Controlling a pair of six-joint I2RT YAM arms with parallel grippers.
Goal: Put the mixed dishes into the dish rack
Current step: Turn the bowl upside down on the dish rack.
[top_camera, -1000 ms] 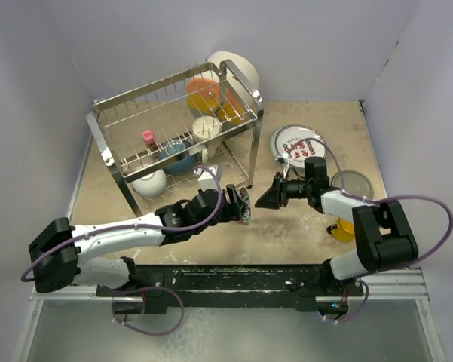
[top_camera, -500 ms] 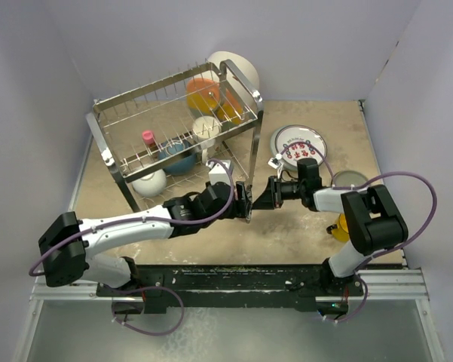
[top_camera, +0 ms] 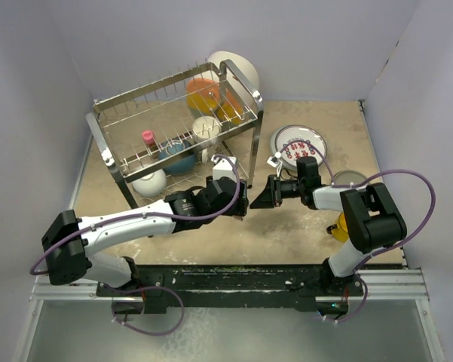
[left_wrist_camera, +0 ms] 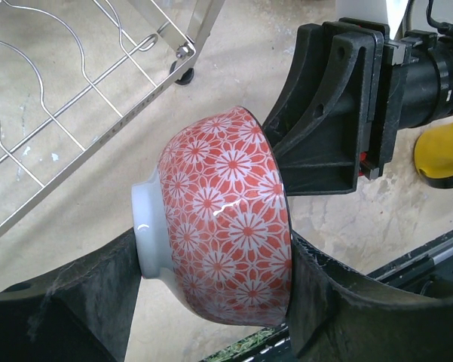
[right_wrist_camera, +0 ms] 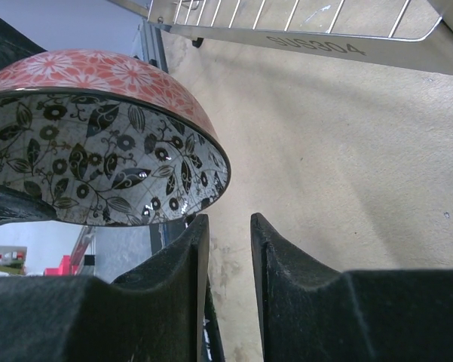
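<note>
Left wrist view: the small patterned bowl (left_wrist_camera: 218, 219) is off the tabletop (top_camera: 286, 234), clamped in the left gripper (left_wrist_camera: 215, 253). It lies on its side. One finger bears on the white foot and the other on the mouth, so the bowl's axis runs level, from finger to finger.

Right wrist view: the right gripper (right_wrist_camera: 228, 222) faces the bowl's open mouth. Its fingers stand narrowly apart with nothing between them. The dark rim sits just above and to the left of the tips – close, but whether it touches them cannot be told. The steel bar of the dish rack (right_wrist_camera: 309, 44) crosses behind.

Top external view: both grippers meet in front of the rack's right leg. The left arm lies along the rack's open front and is plainly the nearer to the lower tier. The right arm reaches in from the side of the red-lettered plate (top_camera: 298, 143).

Assessment: the coming move turns on the rim and the right fingers' gap.
- If the bowl is to change grippers, the rim must come down into that narrow gap, edge-on – it is not there yet.
- If the left arm loads the bowl itself, the rack lies on the foot side, away from the right gripper.

Risk, as judged: a glazed rim in a narrow pinch may slip.
</note>
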